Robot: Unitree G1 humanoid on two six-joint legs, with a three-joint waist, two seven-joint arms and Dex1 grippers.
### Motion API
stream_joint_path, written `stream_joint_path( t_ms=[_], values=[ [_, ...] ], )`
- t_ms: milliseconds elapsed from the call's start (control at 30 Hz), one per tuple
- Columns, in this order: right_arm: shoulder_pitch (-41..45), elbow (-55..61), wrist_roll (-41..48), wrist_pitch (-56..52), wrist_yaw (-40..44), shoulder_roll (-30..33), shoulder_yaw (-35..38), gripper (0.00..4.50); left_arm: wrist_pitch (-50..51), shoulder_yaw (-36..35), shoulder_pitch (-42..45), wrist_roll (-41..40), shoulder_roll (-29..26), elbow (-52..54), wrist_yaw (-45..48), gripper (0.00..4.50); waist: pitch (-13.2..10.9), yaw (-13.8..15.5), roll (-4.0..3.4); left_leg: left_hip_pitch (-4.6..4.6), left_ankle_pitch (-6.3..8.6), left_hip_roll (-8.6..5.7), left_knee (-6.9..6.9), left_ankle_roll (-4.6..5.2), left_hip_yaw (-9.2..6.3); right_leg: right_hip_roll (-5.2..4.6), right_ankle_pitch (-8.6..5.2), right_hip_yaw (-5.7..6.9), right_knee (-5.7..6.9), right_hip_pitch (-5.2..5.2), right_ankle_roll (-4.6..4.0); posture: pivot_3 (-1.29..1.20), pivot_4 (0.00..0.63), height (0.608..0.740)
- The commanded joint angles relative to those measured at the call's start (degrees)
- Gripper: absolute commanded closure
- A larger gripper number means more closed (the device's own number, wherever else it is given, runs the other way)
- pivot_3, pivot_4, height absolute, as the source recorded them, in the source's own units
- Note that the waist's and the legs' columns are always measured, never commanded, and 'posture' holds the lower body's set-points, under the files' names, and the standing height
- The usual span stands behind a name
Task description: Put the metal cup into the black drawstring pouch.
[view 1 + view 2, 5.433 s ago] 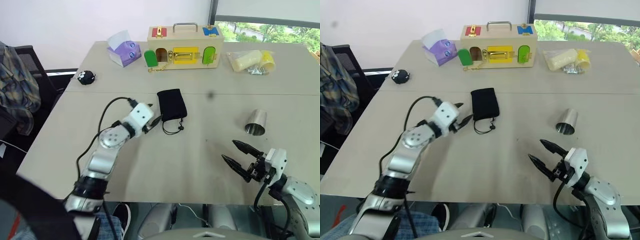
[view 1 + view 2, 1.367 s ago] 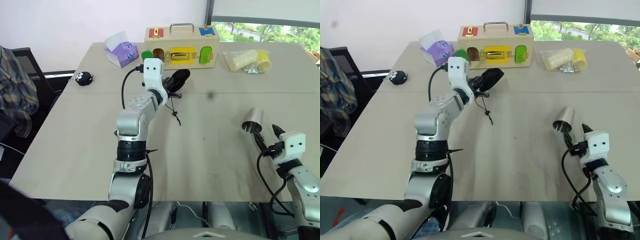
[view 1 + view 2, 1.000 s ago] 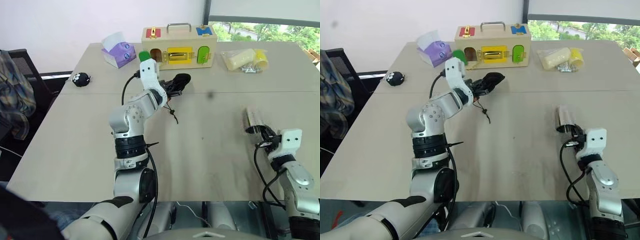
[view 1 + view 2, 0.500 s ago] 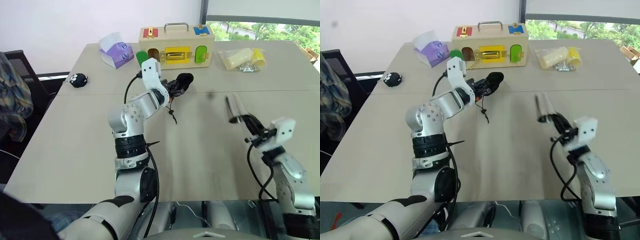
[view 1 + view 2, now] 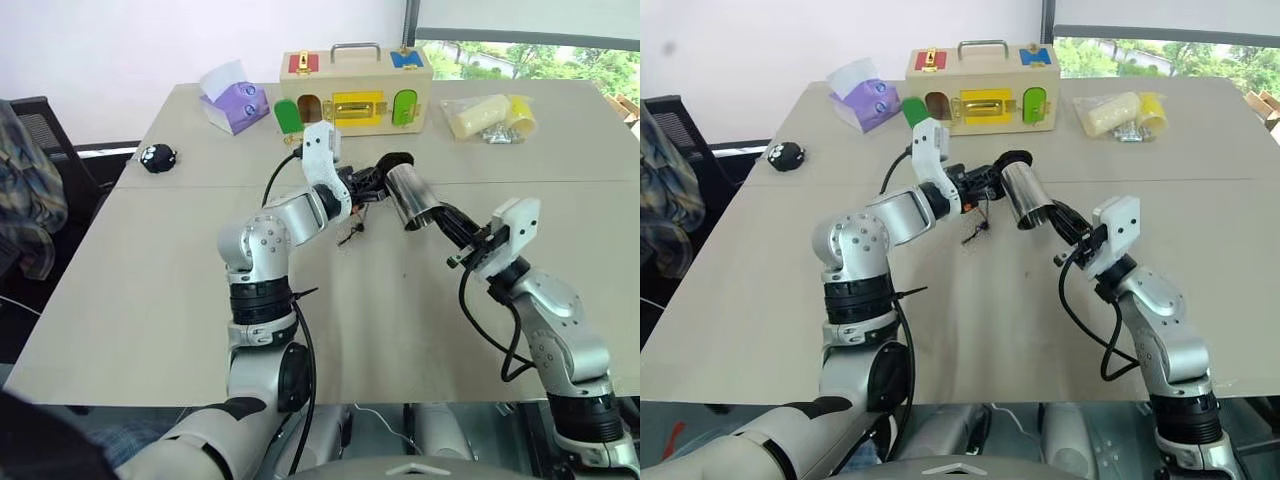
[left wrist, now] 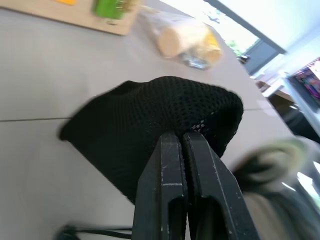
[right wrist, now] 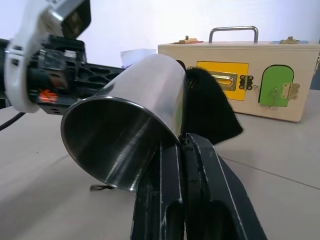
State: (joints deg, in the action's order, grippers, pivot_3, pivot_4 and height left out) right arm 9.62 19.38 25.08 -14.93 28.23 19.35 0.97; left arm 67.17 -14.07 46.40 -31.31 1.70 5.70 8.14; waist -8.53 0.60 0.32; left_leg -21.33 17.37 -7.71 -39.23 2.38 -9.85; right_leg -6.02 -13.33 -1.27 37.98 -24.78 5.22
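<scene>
On beige table [image 5: 150, 290], wooden latch box [image 5: 355, 88] rests.

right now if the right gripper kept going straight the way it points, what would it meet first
Probably the black drawstring pouch held up by the left gripper. The right gripper carries the metal cup, whose closed end leads and looks almost at the pouch; depth is unclear.

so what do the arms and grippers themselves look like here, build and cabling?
Both arms are silver-grey metal with black joint rings. Each wrist carries a white housing, and a loose black cable loops beside each forearm. The left gripper and right gripper each have two slim, black, tapered fingers. No markings are legible.
</scene>
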Motion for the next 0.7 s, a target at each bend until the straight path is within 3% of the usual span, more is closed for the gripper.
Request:
stream_joint_path(
  t_ms=[33, 700],
  values=[
    [0.50, 0.38, -0.35, 1.67, 1.42, 0.17, 0.23, 4.44, -0.27, 1.01, -0.75, -2.13, -1.15, 3.03, 1.91, 4.50, 0.00, -0.02, 0.00, 0.00, 0.00, 0.00, 0.00, 0.00, 0.00, 0.00, 0.00, 0.00, 0.00, 0.00, 0.00, 0.00, 0.150, 0.710],
    [6.44, -4.74, -9.57, 0.64, -0.49, -0.79, -2.04, 4.44, 0.87, 4.37, -2.91, -6.06, -2.36, 5.09, 3.75, 4.50, 0.00, -0.09, 0.00, 0.00, 0.00, 0.00, 0.00, 0.00, 0.02, 0.00, 0.01, -0.03, 0.00, -0.01, -0.01, 0.00, 0.150, 0.710]
  ],
)
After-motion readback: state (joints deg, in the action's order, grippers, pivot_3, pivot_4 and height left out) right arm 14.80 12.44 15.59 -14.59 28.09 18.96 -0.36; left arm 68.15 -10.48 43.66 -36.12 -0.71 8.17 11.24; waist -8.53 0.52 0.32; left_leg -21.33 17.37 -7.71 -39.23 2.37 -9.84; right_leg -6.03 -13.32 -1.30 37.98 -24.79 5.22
